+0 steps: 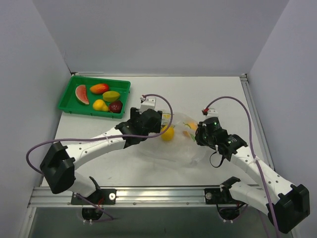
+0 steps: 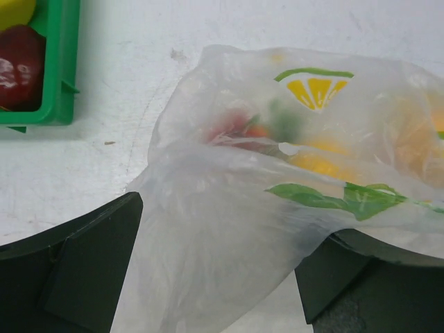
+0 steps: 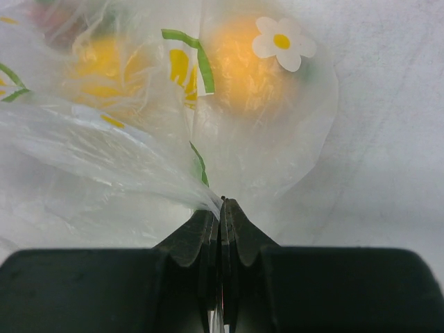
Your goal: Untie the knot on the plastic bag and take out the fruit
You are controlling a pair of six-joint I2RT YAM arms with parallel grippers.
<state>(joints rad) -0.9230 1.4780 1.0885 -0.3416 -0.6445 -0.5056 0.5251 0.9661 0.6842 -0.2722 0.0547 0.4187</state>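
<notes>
**Pin one side, part the other**

The bag (image 1: pixel 185 148) lies mid-frame on the worktop (image 1: pixel 223 94). The right fingers (image 3: pixel 194 243) are pressed together on a gathered tip of its film. The left fingers (image 2: pixel 83 270) stand spread, with loose film between them. I cannot make out the knot.

My judgement: hold the right pinch firm, close the left on nearby film, and pull apart gently.

Count:
- One bag, with fruit (image 1: pixel 168 133) inside showing as at least three blurs.
- One tray (image 1: pixel 66 94), upper left, holding five pieces: watermelon wedge (image 1: pixel 81 94), yellow piece (image 1: pixel 100 105), dark red piece (image 1: pixel 116 106), red-orange mango (image 1: pixel 99 88) and yellow-green mango (image 1: pixel 111 95).

Fruit (image 2: pixel 239 128) — mere blurs inside bag (image 2: pixel 208 229)
</notes>
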